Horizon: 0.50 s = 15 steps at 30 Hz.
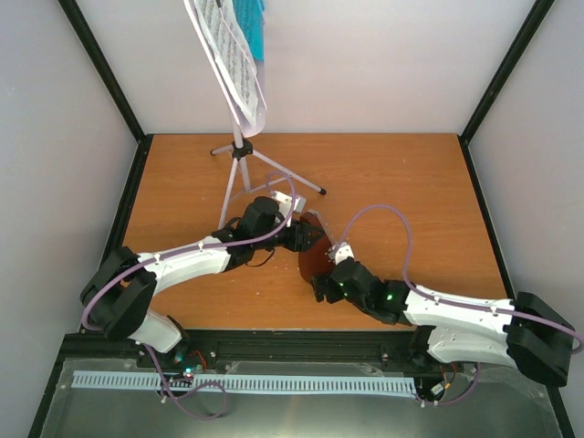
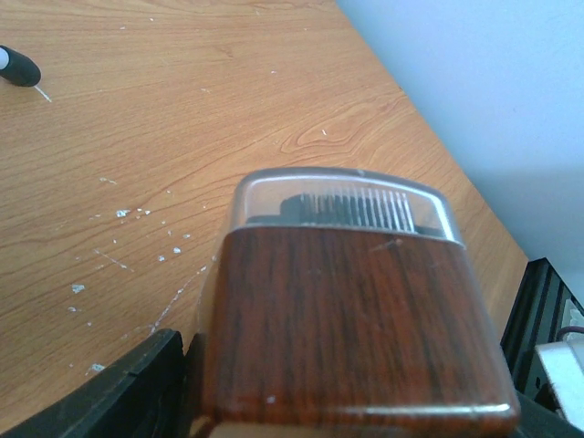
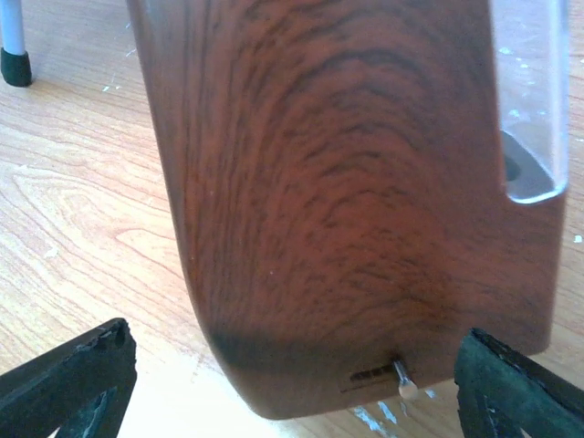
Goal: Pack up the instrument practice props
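The brown wood-grain metronome with its clear cover sits at the table's middle. It fills the left wrist view and the right wrist view. My left gripper is shut on it from the far left side; one finger presses its side. My right gripper is open just in front of it, with its fingers spread wide either side. The silver-white tripod music stand stands at the back. It carries white sheet music and a teal booklet.
The stand's legs spread over the back of the wooden table, and one black foot shows in the left wrist view and another in the right wrist view. Grey walls enclose the table on three sides.
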Available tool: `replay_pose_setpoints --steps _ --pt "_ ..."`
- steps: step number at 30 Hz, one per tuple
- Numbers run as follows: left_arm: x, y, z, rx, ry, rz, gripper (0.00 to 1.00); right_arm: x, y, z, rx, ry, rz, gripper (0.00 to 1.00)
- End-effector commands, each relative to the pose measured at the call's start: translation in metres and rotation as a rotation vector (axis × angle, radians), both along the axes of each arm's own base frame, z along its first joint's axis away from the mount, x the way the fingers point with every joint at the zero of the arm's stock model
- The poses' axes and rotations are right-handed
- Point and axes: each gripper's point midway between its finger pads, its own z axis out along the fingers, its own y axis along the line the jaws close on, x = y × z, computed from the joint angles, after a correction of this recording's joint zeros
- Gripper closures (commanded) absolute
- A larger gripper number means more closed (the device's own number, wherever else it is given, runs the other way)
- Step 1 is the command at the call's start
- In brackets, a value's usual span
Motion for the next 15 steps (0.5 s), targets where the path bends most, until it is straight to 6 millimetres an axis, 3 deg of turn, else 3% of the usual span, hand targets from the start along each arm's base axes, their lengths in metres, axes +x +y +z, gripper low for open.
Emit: replay_pose_setpoints --steps 1,11,15 --pt "0.003 0.000 -0.005 0.012 0.049 0.022 0.51 0.011 0.014 0.012 0.026 -0.052 -0.039 0.08" --pt "0.004 0.003 -0.005 0.016 0.046 0.039 0.53 0.014 0.013 -0.002 -0.026 -0.050 -0.098 0.14" --pt "0.004 0.003 -0.005 0.012 0.047 0.040 0.53 0.015 0.015 -0.001 -0.019 -0.057 -0.102 0.23"
